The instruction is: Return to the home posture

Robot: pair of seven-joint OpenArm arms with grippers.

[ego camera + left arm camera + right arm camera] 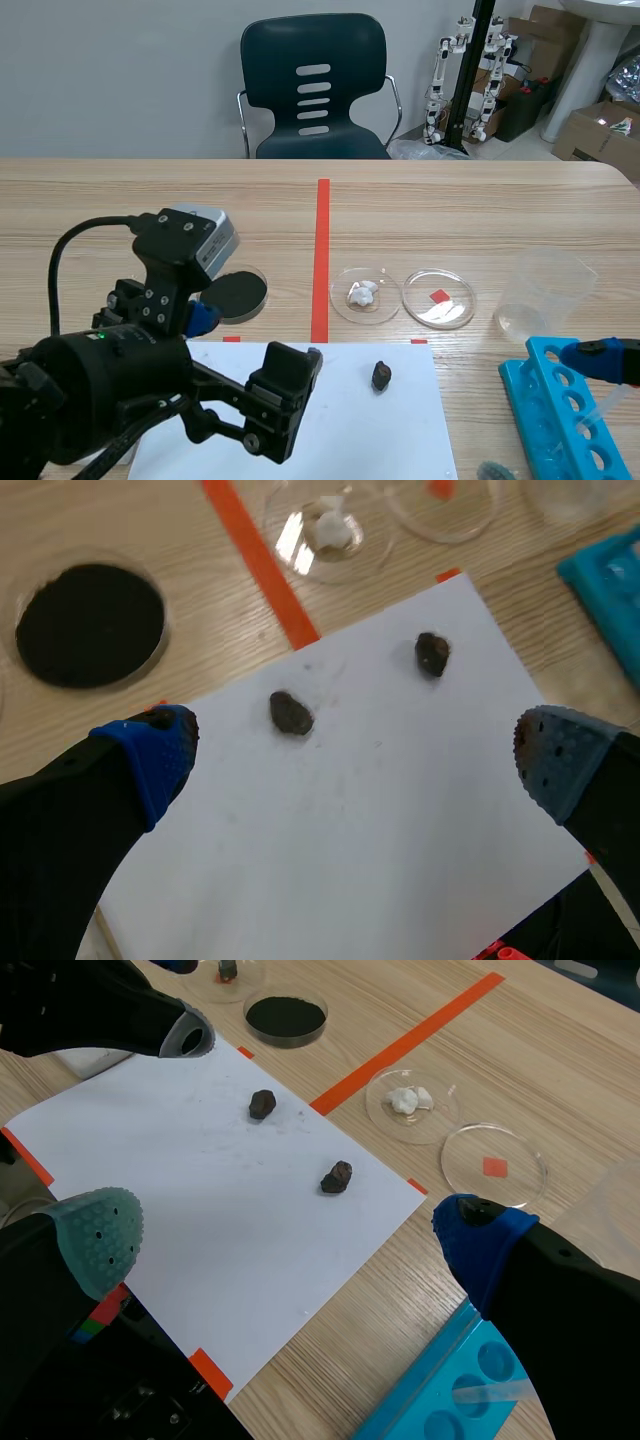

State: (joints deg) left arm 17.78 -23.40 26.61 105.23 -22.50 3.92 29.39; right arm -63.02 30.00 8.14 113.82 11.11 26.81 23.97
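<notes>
At lower left of frame, hovering left tool (pixel 355 760) spread wide, empty, over paper (pixel 340 420); right tool (pixel 290 1240) gaping too; needing return to home posture, clearing dark lumps (pixel 291 712).

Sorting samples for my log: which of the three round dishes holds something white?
The middle dish, just right of the orange-red tape line, holding white lumps. The dish left of the line is filled with black; the rightmost dish holds a red square.

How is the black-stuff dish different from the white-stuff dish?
The black dish is filled across with dark powder; the white dish holds only a small lump. The black dish lies left of the tape line, the white dish right of it. Both are round and shallow.
</notes>
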